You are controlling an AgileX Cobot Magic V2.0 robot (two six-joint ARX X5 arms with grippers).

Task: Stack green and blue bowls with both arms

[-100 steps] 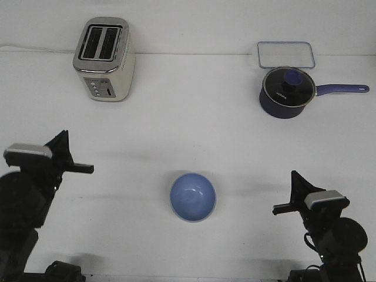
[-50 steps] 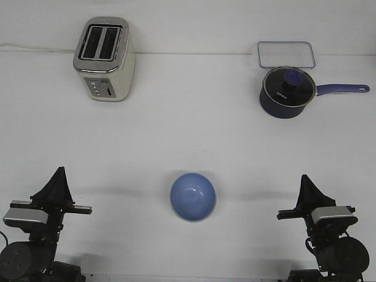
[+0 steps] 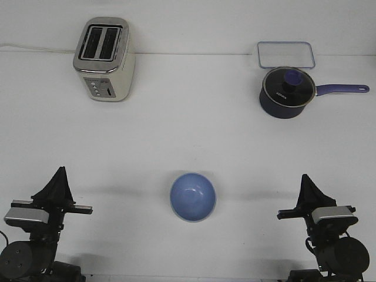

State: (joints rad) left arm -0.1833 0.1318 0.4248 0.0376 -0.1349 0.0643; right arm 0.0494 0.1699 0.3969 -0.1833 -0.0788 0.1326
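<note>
Blue bowl (image 3: 193, 197) upright at front centre of table (image 3: 194, 129), between left gripper (image 3: 57, 187) and right gripper (image 3: 308, 192), well apart from both. Jaws state on both: shut, empty. Pan (image 3: 284, 92) lid label too small to read.

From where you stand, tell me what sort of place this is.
Probably a staged kitchen test bench: a white tabletop with a toaster, a lidded saucepan and a blue bowl.

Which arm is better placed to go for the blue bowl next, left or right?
Neither clearly. The blue bowl sits about midway between the left claw and right claw, both pulled back near the table's front edge. No green bowl is visible.
</note>
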